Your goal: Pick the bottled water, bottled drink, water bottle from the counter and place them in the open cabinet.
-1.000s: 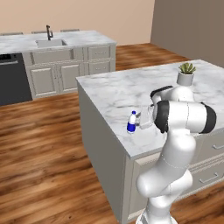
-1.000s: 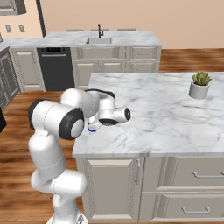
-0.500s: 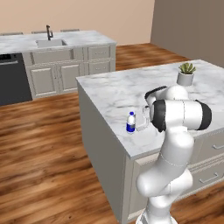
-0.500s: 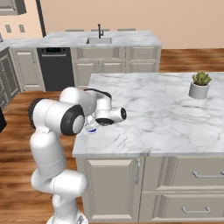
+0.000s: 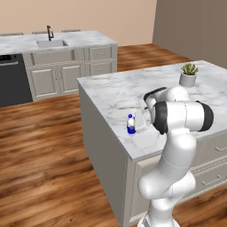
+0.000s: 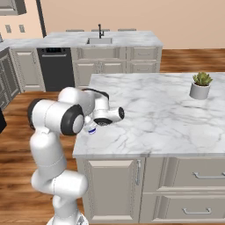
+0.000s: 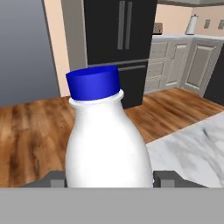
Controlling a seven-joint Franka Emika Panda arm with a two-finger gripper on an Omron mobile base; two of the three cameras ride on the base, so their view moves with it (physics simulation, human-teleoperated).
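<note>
The bottled water (image 7: 107, 144), a small pale bottle with a blue cap and a blue label band, stands upright near the left edge of the marble counter (image 5: 124, 88). My gripper (image 7: 109, 177) reaches at it sideways, low over the counter. Its two finger tips (image 7: 54, 178) press against the bottle's two sides, shut on it. From the left base view, the gripper (image 5: 139, 121) sits just right of the bottle (image 5: 130, 124). From the right base view, my arm hides most of the bottle (image 6: 91, 130). The bottled drink, the water bottle and the open cabinet are out of view.
A potted plant (image 5: 188, 76) stands at the counter's far right corner (image 6: 200, 86). A second marble top with a sink (image 5: 48, 43) and a dark dishwasher (image 5: 11, 80) runs along the back wall. Beyond the counter edge are wood floor and a black fridge (image 7: 120, 43).
The jaws have closed in from wide open onto the bottle's sides. The hand has slid slightly closer to the bottle; the bottle has shifted slightly with it on the counter.
</note>
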